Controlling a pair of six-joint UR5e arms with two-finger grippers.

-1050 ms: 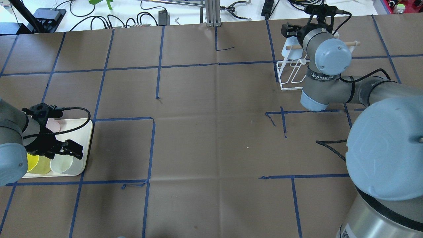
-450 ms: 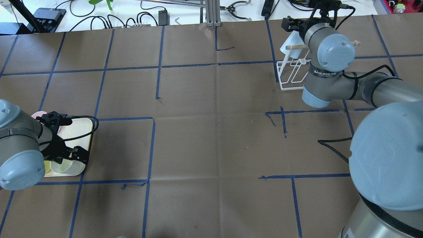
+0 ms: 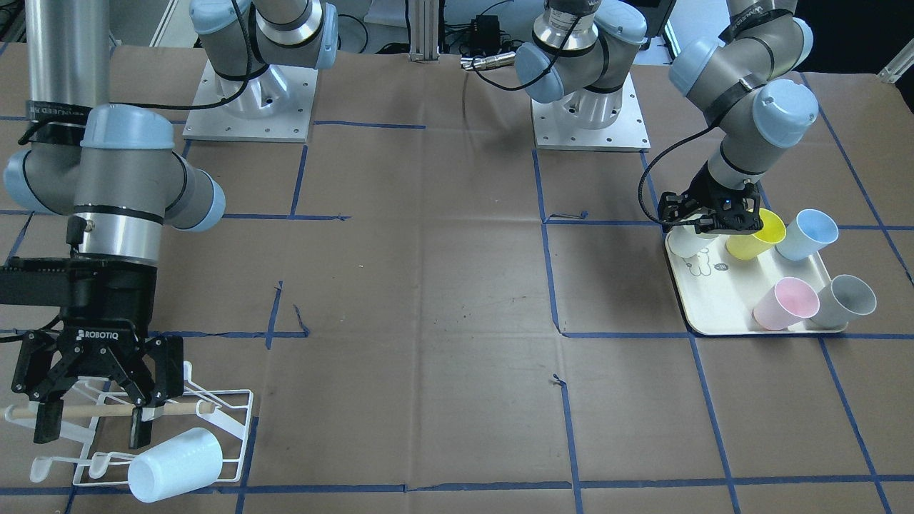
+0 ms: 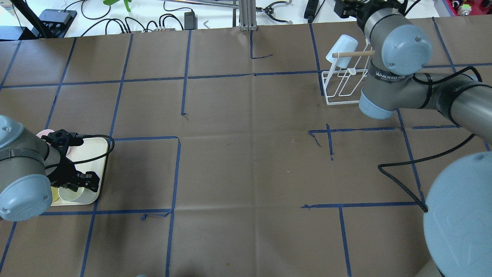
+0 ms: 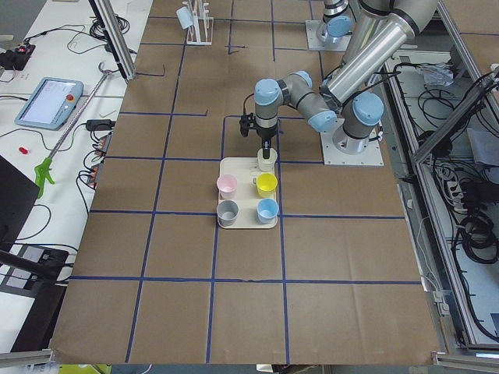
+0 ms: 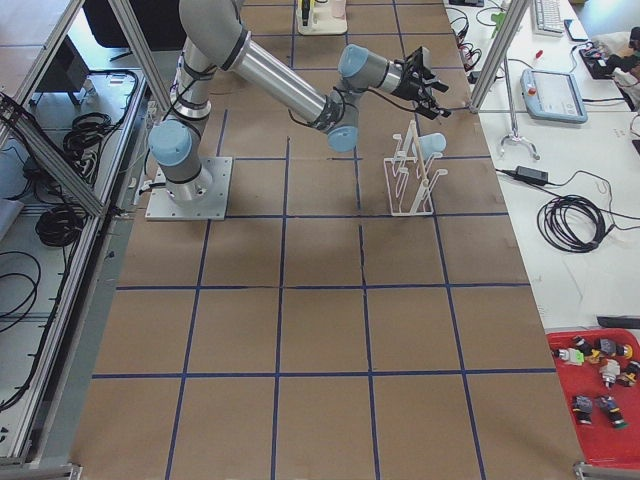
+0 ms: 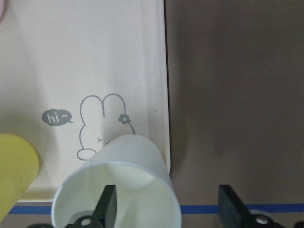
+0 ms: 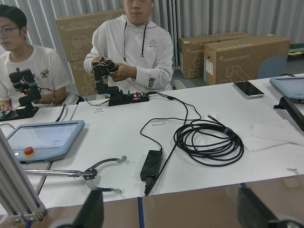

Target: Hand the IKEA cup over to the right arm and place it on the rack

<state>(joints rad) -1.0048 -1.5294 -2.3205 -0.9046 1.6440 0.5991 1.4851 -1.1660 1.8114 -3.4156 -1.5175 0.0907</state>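
Over a corner of the tray we see the left gripper spread wide, one finger inside the white cup, the other outside over the brown paper, not clamped. The cup stands by the tray's rim, near blue tape. Our right gripper, marked ROBOTIQ, hangs parted and empty above the rack, well apart across the paper. The tray reads "hi~".

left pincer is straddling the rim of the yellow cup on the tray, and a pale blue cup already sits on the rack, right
Not quite. The left pincer straddles the rim of the white cup, not the yellow cup beside it on the tray; the left wrist view shows this. A pale blue cup does sit on the rack.
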